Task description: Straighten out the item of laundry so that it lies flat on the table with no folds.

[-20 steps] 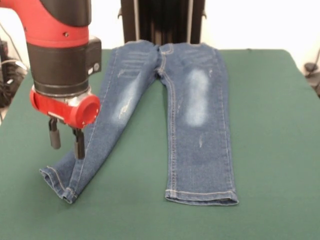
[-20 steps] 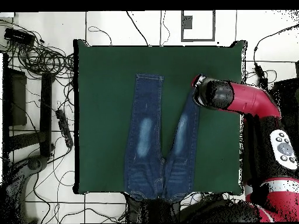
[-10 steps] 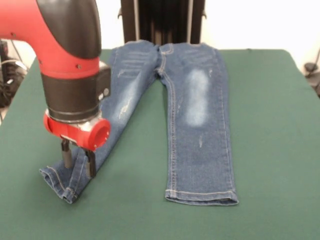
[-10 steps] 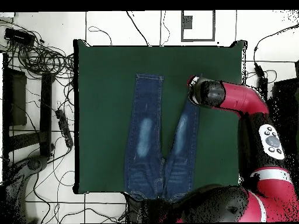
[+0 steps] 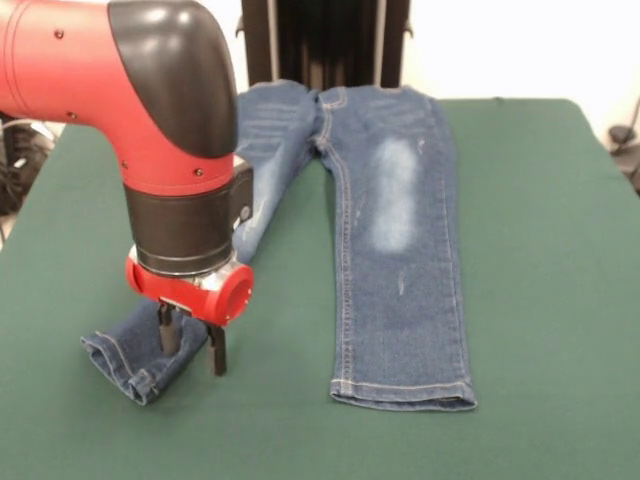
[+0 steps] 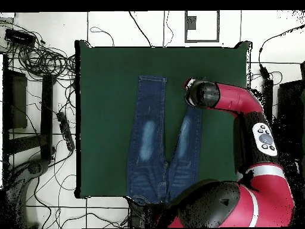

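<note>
A pair of blue jeans (image 5: 400,250) lies on the dark green table (image 5: 540,300), waist at the far edge. One leg lies straight and flat. The other leg angles out to the left, and its hem (image 5: 130,362) looks bunched. My gripper (image 5: 192,345) stands open over that hem, pointing down. One finger (image 5: 166,335) is on the denim and the other is just beside it on the green cloth. In the overhead view the wrist (image 6: 199,94) covers the end of that leg of the jeans (image 6: 149,137), and the fingers are hidden beneath it.
The table (image 6: 101,89) extends well beyond the jeans on every side except at the waist. Tangled cables (image 6: 41,56) and a black frame (image 6: 18,101) lie on the floor off one side. The arm's large body (image 6: 238,203) overhangs the table corner near the waistband.
The arm has swung sideways across the angled leg's end and come lower. The hem looks much as it did before. The fingers' spacing is unchanged.
</note>
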